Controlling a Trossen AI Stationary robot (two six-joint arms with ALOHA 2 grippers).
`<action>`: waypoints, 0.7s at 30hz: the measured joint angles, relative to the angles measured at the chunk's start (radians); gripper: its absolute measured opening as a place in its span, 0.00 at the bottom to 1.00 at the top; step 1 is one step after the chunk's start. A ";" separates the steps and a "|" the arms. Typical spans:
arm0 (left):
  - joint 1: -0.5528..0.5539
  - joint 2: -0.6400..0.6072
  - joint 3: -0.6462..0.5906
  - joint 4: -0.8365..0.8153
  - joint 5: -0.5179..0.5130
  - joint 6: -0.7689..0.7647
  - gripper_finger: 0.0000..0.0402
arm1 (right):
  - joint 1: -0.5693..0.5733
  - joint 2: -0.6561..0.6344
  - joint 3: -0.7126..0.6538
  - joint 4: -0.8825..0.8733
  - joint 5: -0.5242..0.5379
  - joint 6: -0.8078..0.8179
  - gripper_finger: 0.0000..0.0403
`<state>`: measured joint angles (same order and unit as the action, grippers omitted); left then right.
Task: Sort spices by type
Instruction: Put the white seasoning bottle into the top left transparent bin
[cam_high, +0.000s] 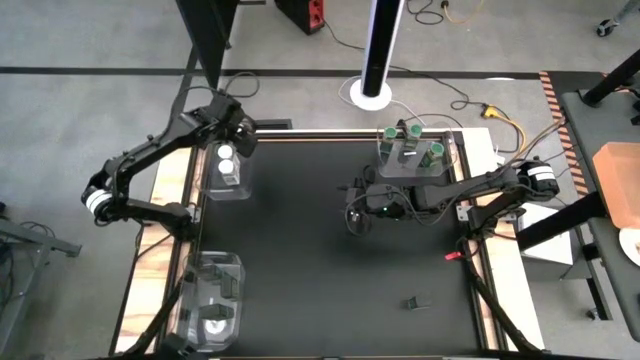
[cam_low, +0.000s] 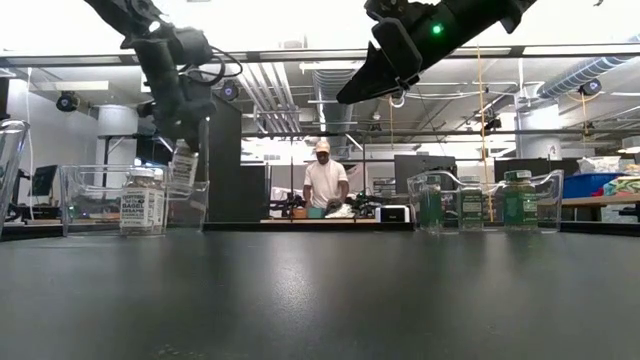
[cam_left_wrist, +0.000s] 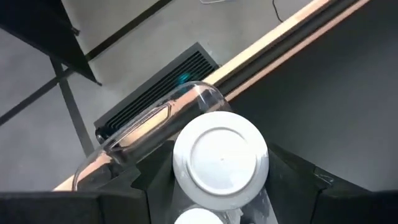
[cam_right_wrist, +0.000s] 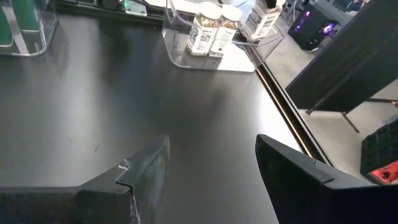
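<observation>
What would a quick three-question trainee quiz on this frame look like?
1. True or false: the right gripper is holding a jar.
2. What colour is the lid of the jar in the left gripper? A green, B white, C red.
3. Fill in: the green-lidded jars stand in the clear tray nearest the ____ arm.

Key: 1 false, because it is open with nothing between its fingers. 2 B. 3 right.
</observation>
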<state>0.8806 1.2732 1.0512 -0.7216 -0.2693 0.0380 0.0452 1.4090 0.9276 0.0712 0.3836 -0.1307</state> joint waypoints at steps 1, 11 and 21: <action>0.000 0.000 0.000 0.001 0.001 0.001 0.46 | 0.000 0.000 0.000 0.003 0.000 0.000 0.57; 0.036 0.000 -0.053 0.087 0.056 0.014 0.46 | 0.000 0.000 -0.001 -0.010 0.000 0.016 0.57; 0.117 0.001 -0.082 0.109 0.122 0.051 0.46 | 0.000 0.000 -0.002 -0.007 0.000 0.028 0.56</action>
<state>0.9974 1.2739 0.9695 -0.6129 -0.1471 0.0887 0.0452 1.4094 0.9257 0.0642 0.3836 -0.1030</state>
